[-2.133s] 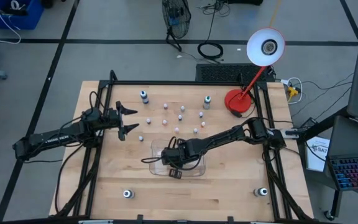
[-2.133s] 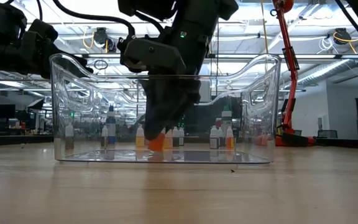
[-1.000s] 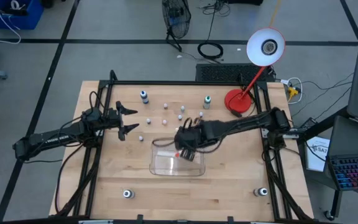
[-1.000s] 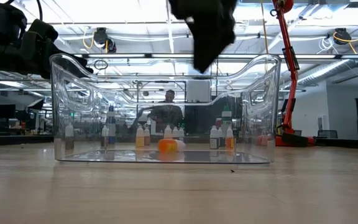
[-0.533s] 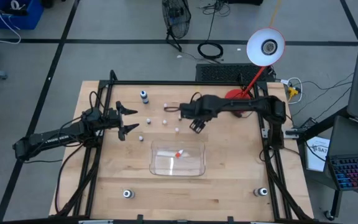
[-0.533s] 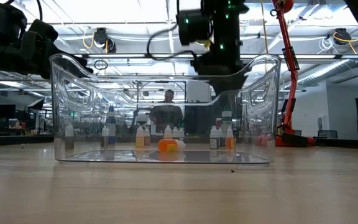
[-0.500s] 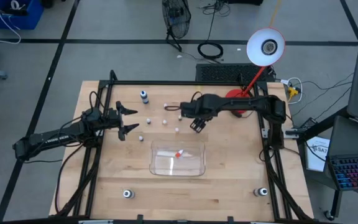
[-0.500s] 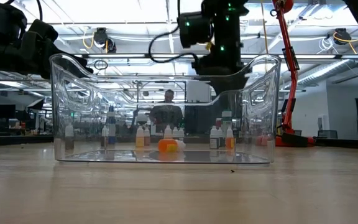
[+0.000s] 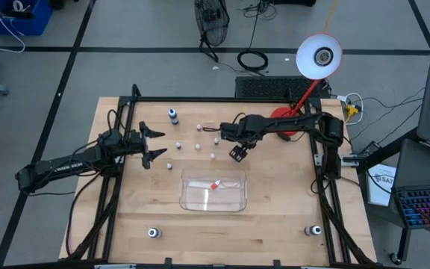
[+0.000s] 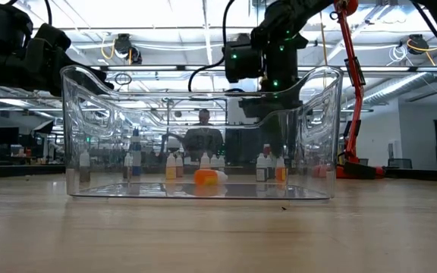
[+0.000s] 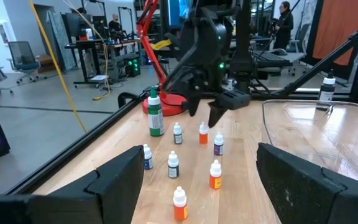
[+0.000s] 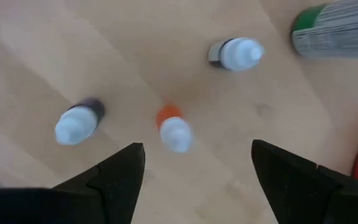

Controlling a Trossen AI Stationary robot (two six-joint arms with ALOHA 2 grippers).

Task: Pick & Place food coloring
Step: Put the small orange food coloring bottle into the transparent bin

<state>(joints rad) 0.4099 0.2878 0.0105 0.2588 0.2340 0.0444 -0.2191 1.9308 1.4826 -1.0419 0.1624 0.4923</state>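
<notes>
Several tiny food coloring bottles (image 9: 197, 146) stand upright on the wooden table beyond a clear plastic tray (image 9: 192, 200). One orange bottle (image 9: 215, 184) lies on its side on the tray's floor (image 10: 207, 177). My right gripper (image 9: 237, 154) hovers open above the loose bottles. Straight below it, between its fingers, stands an orange bottle with a white cap (image 12: 174, 129), untouched. A purple bottle (image 12: 79, 121) and a dark bottle (image 12: 235, 54) stand close by. My left gripper (image 9: 159, 144) waits open at the table's left, its fingers level and pointed at the bottles (image 11: 178, 134).
A red desk lamp (image 9: 284, 122) stands at the far right, close behind my right arm. Larger dark bottles stand at the far left (image 9: 173, 115) and near both front corners (image 9: 153, 232) (image 9: 314, 231). A green-labelled bottle (image 11: 156, 113) stands near the lamp.
My right gripper has risen from over the tray and gone toward the table's far edge, stopping above the loose bottles. It has let go of the orange bottle, which now lies in the tray on its side.
</notes>
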